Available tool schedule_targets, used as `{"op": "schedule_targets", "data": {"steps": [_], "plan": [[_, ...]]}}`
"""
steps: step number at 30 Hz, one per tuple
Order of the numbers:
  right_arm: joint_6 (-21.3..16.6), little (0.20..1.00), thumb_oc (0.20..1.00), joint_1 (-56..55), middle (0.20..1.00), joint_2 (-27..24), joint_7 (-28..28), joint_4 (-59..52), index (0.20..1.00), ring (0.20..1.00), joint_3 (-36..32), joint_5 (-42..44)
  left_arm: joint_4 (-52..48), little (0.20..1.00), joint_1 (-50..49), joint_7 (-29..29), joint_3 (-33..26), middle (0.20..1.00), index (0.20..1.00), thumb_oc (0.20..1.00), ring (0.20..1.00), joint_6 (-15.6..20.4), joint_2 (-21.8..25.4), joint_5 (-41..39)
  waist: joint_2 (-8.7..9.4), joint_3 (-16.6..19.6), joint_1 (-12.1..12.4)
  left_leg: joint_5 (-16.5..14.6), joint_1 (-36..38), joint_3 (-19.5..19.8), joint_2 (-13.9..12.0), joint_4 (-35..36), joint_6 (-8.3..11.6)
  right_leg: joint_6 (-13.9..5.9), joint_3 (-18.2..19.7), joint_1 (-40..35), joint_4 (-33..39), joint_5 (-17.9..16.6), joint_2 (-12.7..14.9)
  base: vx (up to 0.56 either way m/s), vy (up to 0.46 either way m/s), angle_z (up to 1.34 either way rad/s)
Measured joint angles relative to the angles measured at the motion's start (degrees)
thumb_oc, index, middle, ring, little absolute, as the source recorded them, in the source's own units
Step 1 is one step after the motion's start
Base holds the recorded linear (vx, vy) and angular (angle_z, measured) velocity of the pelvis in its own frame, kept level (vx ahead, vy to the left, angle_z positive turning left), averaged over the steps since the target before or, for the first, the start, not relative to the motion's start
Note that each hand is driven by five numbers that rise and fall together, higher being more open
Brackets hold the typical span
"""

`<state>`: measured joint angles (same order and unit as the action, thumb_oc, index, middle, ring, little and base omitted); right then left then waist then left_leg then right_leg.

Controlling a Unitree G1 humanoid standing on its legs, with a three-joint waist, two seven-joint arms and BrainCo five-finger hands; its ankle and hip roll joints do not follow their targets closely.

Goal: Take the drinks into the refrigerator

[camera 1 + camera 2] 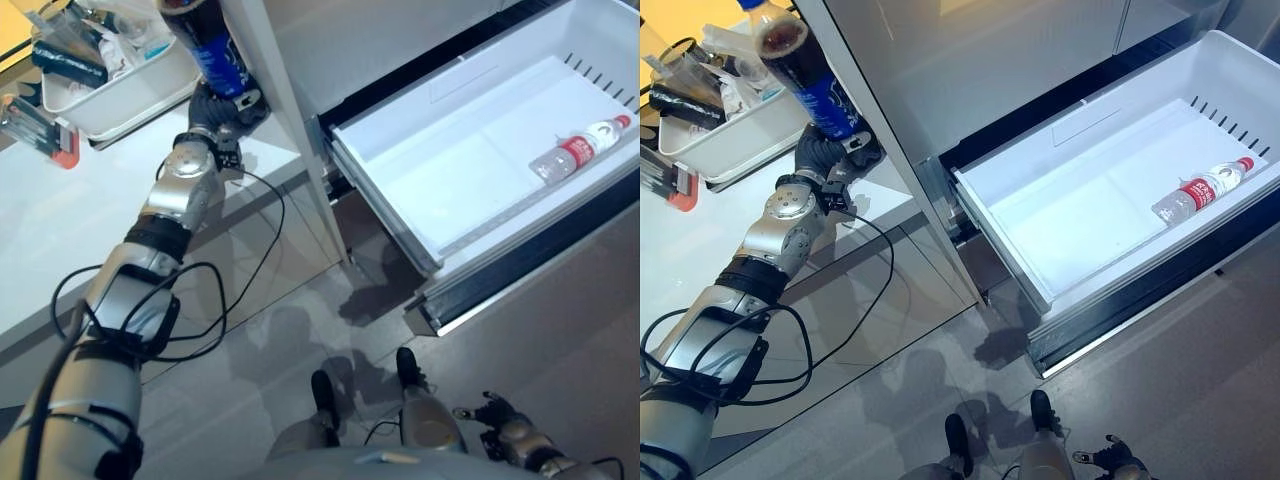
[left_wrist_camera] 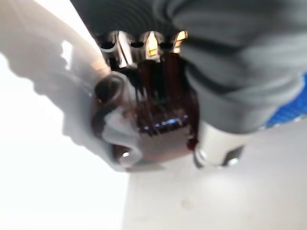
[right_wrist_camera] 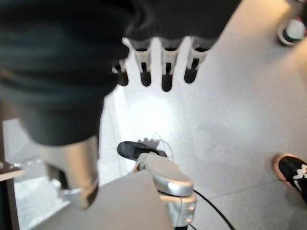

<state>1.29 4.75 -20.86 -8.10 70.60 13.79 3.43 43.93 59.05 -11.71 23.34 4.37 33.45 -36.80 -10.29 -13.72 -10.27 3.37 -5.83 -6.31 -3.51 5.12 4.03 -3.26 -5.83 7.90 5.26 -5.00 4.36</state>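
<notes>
I had the cola bottle (image 1: pixel 805 75) in my left hand (image 1: pixel 830 150), fingers closing round its lower body below the blue label, still standing on the white counter (image 1: pixel 60 230) just beside the tray (image 1: pixel 735 140) of clutter. In the left wrist view the dark base of the bottle sat between fingers and thumb, so the grip looked well placed. The fridge drawer (image 1: pixel 400 170) stood pulled out well to the right, with a water bottle (image 1: pixel 580 150) lying on its side near the far end (plenty of bare floor left in it). My right hand (image 1: pixel 500 425) hung low by the floor, fingers straight and relaxed, holding nothing.

The step, as I judged it, was closing the grip on the bottle. The fridge's edge panel (image 1: pixel 880 140) stood right beside the bottle, so I meant to draw the bottle back toward me next, swing wide round that edge, then lower it into the near half of the drawer, apart from the water bottle, before easing the fingers off.
</notes>
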Motion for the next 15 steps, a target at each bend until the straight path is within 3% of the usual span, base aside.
{"op": "schedule_targets", "data": {"steps": [7, 15], "plan": [[-0.05, 1.0, 1.0, 0.88, 1.0, 0.07, -1.0, -1.73, 1.0, 1.0, -1.05, 0.63, -9.46, 0.2, -6.16, -1.68, -4.62, 0.2, 0.2, 0.2, 0.2, 1.0, -1.01, 0.81, 0.44, -2.43, 0.03, 0.06, 1.52, 0.33, -0.08, -0.01, -0.04, -0.03, -0.46, -1.74, -0.01, 0.07, -0.01, -0.01, -0.013, 0.02], [-0.69, 1.0, 1.0, 1.77, 1.0, -0.1, -1.75, -2.88, 1.0, 1.0, -10.25, 7.48, -24.58, 0.2, -21.37, 0.87, -8.03, 0.2, 0.2, 0.2, 0.2, 1.71, -1.65, 2.47, 0.78, -2.58, 0.5, 0.09, 3.2, 2.18, -0.19, 0.04, -0.06, -0.05, -2.23, -4.34, 0.0, 0.43, -0.22, -0.02, -0.011, 0.11]]}}
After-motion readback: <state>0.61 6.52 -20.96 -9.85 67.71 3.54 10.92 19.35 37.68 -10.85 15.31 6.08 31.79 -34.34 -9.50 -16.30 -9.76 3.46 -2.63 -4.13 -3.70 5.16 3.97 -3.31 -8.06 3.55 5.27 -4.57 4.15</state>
